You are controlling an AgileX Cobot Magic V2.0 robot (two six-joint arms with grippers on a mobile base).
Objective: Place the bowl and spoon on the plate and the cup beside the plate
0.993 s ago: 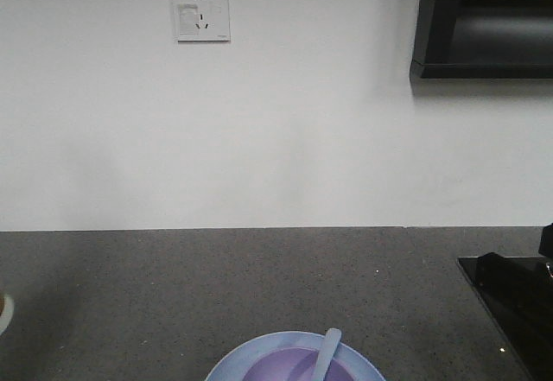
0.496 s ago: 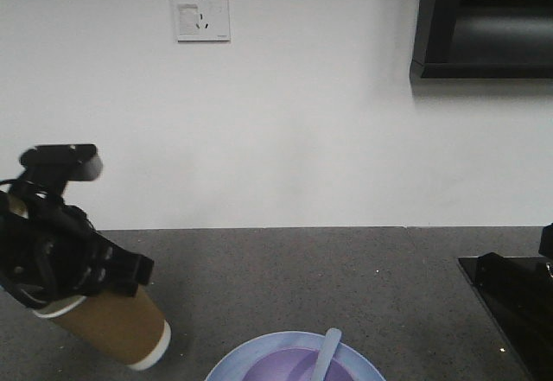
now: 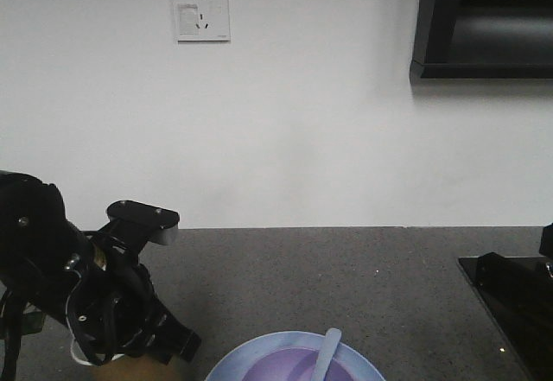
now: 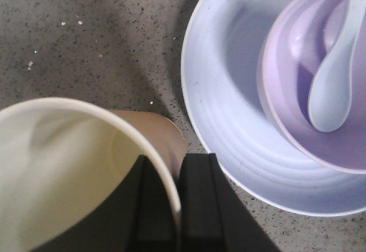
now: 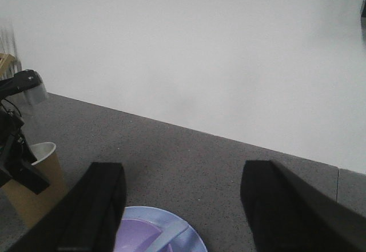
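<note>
The tan paper cup [image 4: 63,166], white inside, is pinched at its rim by my left gripper [image 4: 176,169], one finger inside and one outside. It stands just left of the light-blue plate [image 4: 229,126]. I cannot tell whether its base touches the counter. The lavender bowl [image 4: 291,75] sits on the plate, with the pale spoon [image 4: 334,80] lying in it. In the front view the left arm [image 3: 95,303] covers nearly all of the cup, beside the plate [image 3: 238,355]. My right gripper [image 5: 186,206] is open and empty, well to the right of the plate [image 5: 189,232].
The counter [image 3: 346,277] is dark grey and speckled, backed by a white wall with a socket [image 3: 200,11]. A black cabinet [image 3: 484,22] hangs at the upper right. A black glossy unit [image 3: 514,303] sits at the counter's right edge.
The left arm has come into the front view from the left, carrying the cup down and rightward to the plate's left side. Plate, bowl and spoon have not moved.
</note>
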